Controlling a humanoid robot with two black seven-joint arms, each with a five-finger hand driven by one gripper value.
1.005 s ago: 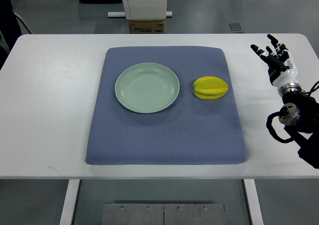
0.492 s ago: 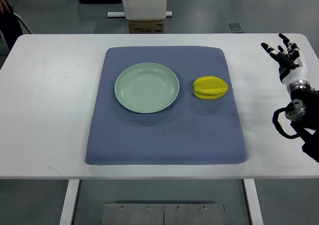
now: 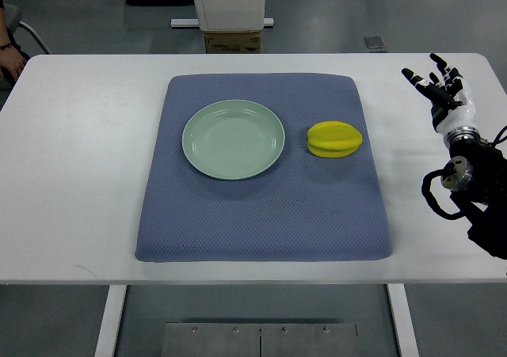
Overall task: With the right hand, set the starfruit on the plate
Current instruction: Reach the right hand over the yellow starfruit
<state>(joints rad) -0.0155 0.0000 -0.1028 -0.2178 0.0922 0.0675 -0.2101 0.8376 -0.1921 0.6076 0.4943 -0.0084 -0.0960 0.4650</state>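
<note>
Item: one starfruit (image 3: 334,138), lying on the blue mat (image 3: 261,214) just right of the plate (image 3: 234,138), apart from its rim. My right hand (image 3: 438,90) hovers over the desk (image 3: 79,175) well right of the starfruit, fingers spread, holding nothing (left arm not seen). Risk, as I judge it: the ridged, waxy fruit may roll or squirt from a shallow grip, or nudge the plate. Count: one starfruit, one plate, one mat.

Matt textured cloth mat (image 3: 261,214), glossy, perhaps ceramic plate (image 3: 234,139), waxy smooth starfruit (image 3: 334,138), smooth white table (image 3: 79,175)
</note>
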